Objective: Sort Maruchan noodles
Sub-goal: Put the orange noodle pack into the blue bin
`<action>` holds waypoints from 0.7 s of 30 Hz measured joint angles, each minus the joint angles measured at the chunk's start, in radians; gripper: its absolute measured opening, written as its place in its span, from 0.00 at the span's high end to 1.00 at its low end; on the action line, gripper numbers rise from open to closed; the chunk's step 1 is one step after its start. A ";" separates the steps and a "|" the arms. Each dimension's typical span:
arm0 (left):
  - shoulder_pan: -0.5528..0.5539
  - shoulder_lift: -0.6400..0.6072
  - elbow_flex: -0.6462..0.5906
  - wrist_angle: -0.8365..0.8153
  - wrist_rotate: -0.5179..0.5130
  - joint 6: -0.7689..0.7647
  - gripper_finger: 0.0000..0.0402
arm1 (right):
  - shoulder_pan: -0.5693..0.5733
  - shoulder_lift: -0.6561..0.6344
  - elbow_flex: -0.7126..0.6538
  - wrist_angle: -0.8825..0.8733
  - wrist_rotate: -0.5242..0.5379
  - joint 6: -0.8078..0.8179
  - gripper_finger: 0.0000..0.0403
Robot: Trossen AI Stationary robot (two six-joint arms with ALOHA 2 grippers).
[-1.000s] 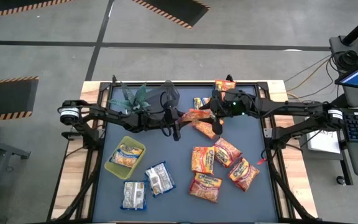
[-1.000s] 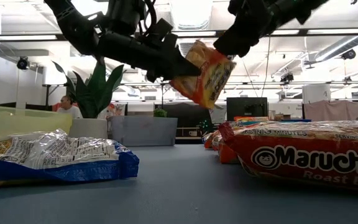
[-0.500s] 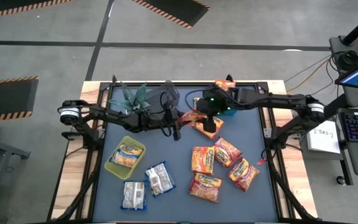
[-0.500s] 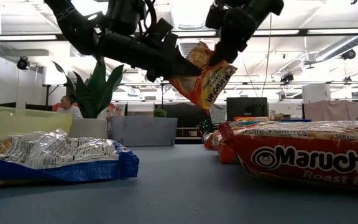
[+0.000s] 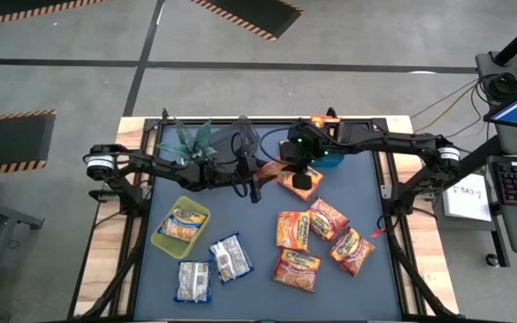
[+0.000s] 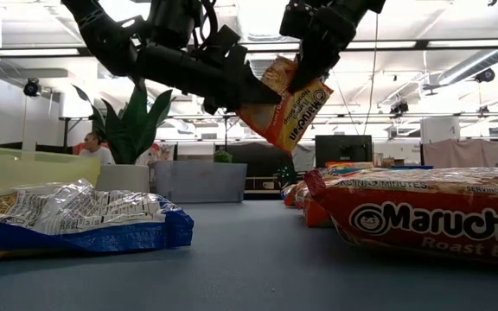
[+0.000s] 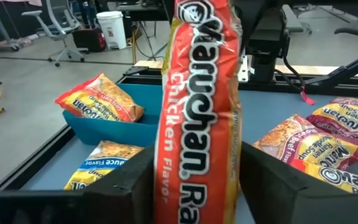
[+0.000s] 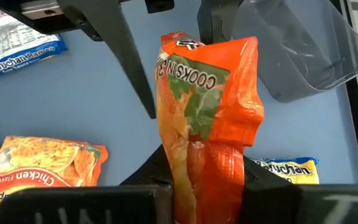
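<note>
Now that the right pincer (image 5: 293,172) has turned and narrowed its jaws within the last second, the high view shows both arms meeting over the bench (image 5: 240,215) just toward 12 o'clock of its centre, with the held orange packet (image 5: 272,168) between them and the left pincer (image 5: 257,172) at its 9 o'clock side. This reads as a handover under way, so the packet should soon be free to travel to a bin. Loose orange packets (image 5: 312,238) lie at 4 o'clock, whitish packets (image 5: 214,265) at 7 o'clock, beside a yellow-green bin (image 5: 179,224). In the low view the held orange packet (image 6: 288,108) hangs tilted, well clear of the bench, the left pincer (image 6: 249,95) at its 9 o'clock edge and the right pincer (image 6: 301,69) pinching its 12 o'clock edge from above. In the left wrist view the packet (image 7: 197,124) stands upright within the left pincer (image 7: 197,158); whether that pincer clamps it or only flanks it cannot be told. A blue bin (image 7: 104,127) beyond holds another orange packet (image 7: 101,102). In the right wrist view the right pincer (image 8: 204,180) is closed narrow on the packet (image 8: 204,124), which crumples at the grip; a clear bin (image 8: 303,50) lies beyond.
</note>
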 joint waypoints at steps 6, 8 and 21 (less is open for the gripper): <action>-0.005 -0.042 -0.001 -0.032 0.000 0.047 0.37 | -0.017 -0.006 0.017 -0.075 0.005 -0.011 0.86; -0.006 -0.075 -0.001 -0.055 0.000 0.068 0.34 | -0.032 -0.006 0.039 -0.136 0.045 -0.015 0.86; -0.006 -0.221 -0.016 -0.112 0.000 0.101 0.31 | -0.241 -0.007 0.141 -0.423 0.272 -0.265 0.86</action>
